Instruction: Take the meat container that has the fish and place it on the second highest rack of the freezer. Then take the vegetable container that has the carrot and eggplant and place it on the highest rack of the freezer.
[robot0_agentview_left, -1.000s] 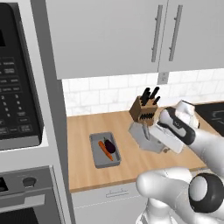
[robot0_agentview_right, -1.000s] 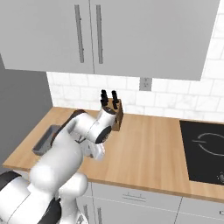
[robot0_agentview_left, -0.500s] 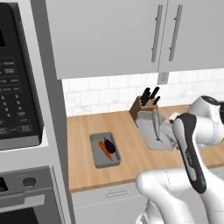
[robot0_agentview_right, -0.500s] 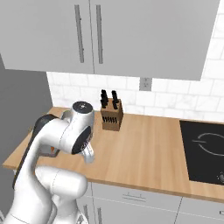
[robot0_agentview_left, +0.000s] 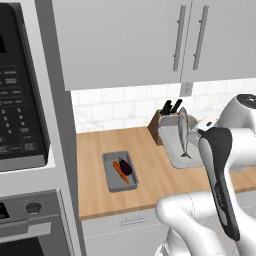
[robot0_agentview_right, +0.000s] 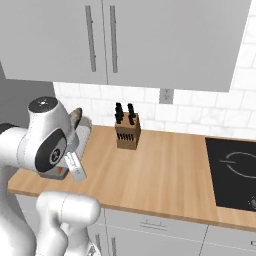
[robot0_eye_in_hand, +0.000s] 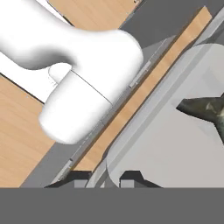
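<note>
- Clearly lifted off the table (robot0_agentview_left: 95, 165), the grey meat container (robot0_agentview_left: 176, 145) hangs tilted in front of the knife block (robot0_agentview_left: 161, 122) in the left base view, its open face turned toward the camera.
- Inside it, the fish (robot0_agentview_left: 183, 132) stands almost upright against the tray floor, a slim silvery-grey body running nearly the tray's length.
- In the hand view the end effector (robot0_eye_in_hand: 106, 178) has its two dark tips close together on either side of the container's thin rim (robot0_eye_in_hand: 144, 116), so it is clamped on the meat container; the fish's tail (robot0_eye_in_hand: 203, 108) shows at the right edge of that view.
- In the right base view the tilted container (robot0_agentview_right: 82, 137) sits just left of the knife block (robot0_agentview_right: 127, 131), partly hidden by the robot's white arm.
- The vegetable container (robot0_agentview_left: 119, 171) lies flat on the table, left of the knife block and nearer the front edge, well apart from the lifted tray.
- It holds the carrot (robot0_agentview_left: 119, 170) and the eggplant (robot0_agentview_left: 126, 166) side by side, the dark eggplant on the side nearer the knife block.
- A black cooktop (robot0_agentview_right: 235, 172) is set into the table well right of the knife block in the right base view.
- Grey wall cabinets (robot0_agentview_left: 130, 42) hang above the knife block, and a black-glass oven column (robot0_agentview_left: 22, 125) stands far to its left.
</note>
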